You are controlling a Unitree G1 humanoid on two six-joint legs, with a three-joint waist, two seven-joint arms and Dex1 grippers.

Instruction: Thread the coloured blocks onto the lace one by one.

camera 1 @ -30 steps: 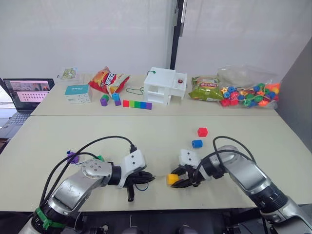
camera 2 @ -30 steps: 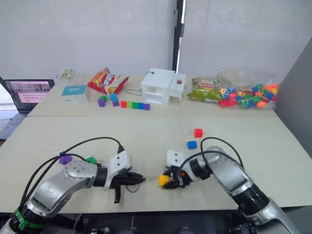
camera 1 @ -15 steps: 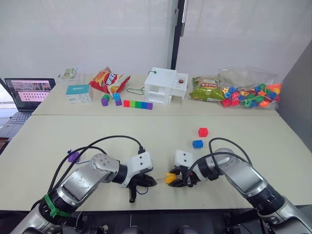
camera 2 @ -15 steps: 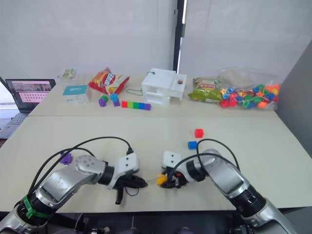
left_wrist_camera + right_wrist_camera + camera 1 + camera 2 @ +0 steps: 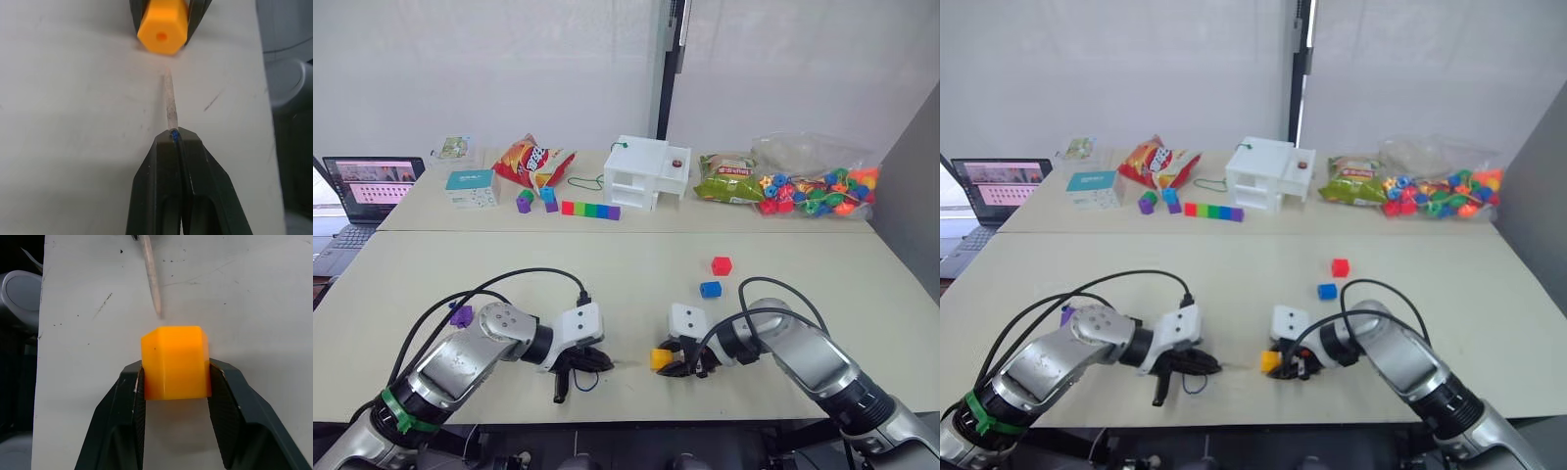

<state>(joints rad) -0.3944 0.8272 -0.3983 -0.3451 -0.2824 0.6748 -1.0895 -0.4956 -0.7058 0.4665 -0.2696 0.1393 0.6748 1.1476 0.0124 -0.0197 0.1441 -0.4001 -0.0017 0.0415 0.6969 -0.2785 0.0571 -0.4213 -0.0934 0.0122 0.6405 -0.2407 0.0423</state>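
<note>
My right gripper is shut on the yellow block, held just above the near table with its hole facing my left gripper. That gripper is shut on the lace, a thin dark-blue string. The lace's pale stiff tip points at the hole, a short gap away. Its loose end loops on the table under the left gripper. The red block and blue block lie beyond my right arm. The purple block sits left of my left arm.
A laptop stands past the left edge of the far table, which holds a teal box, a chips bag, a rainbow bar of cubes, a white box, a green snack bag and a clear bag of beads. Black cables arc over my left arm.
My left gripper has drawn back a little to the left with the lace, widening the gap to the yellow block. The right gripper still holds the block in nearly the same spot.
</note>
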